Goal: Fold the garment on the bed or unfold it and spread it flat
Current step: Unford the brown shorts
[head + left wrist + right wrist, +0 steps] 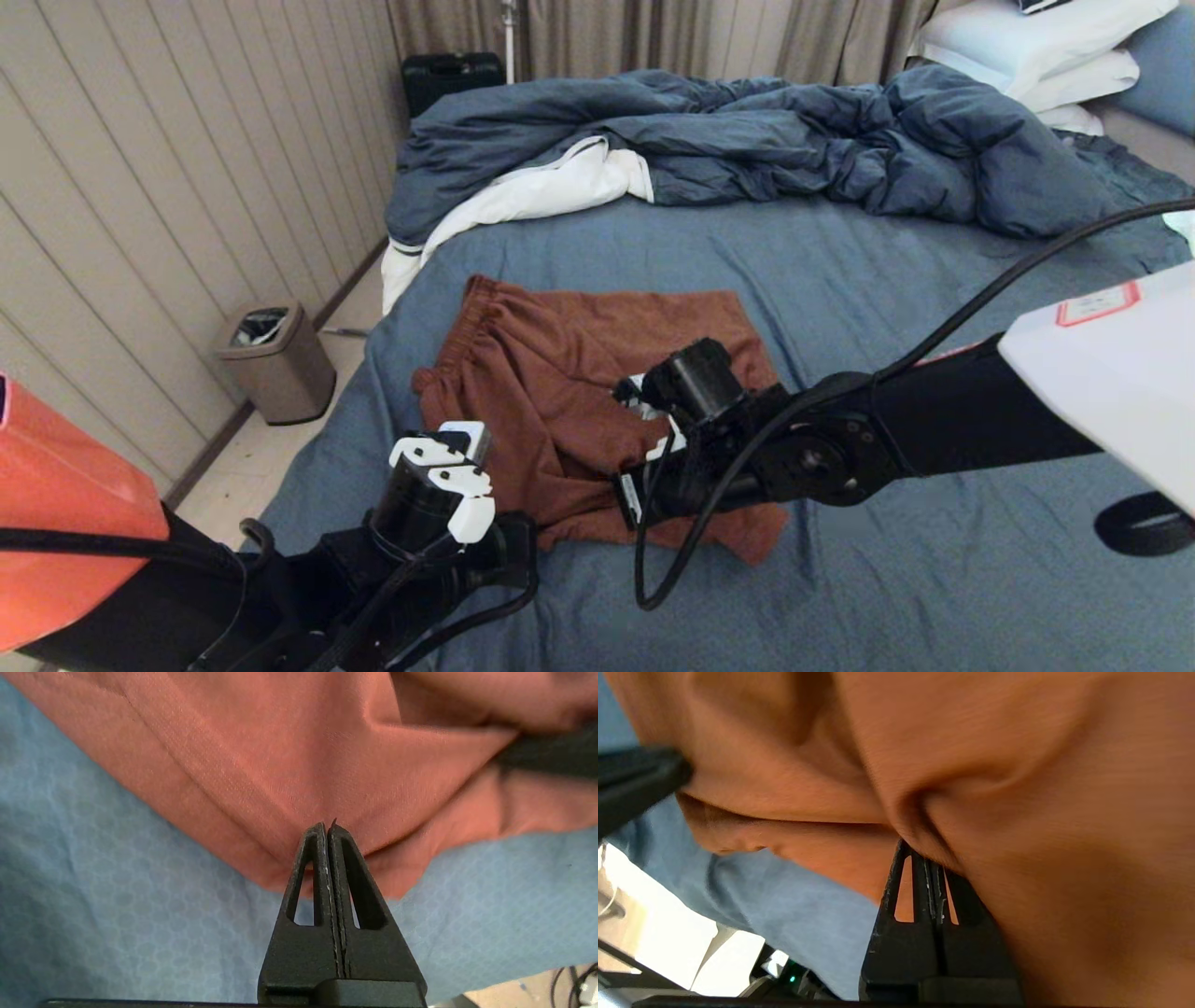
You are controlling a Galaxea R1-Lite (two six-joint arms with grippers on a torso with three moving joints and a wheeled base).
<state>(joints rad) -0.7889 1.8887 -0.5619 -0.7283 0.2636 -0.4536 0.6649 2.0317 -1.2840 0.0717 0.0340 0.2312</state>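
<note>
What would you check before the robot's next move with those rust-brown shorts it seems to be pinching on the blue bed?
1. Left gripper shut at the hem of the rust-brown fabric shorts: fingers are closed, but whether cloth is caught between them: cannot tell.
2. Right gripper shut on a fold of the shorts: ok, cloth bunches over its tips.
3. Both grippers at the shorts' near edge, left beside right: ok.
4. Shorts lying flat: not ok, the near part is lifted and creased.
5. Rumpled dark blue duvet apart from the shorts: ok.
6. Bare slate-blue sheet around the shorts for spreading: ok.
</note>
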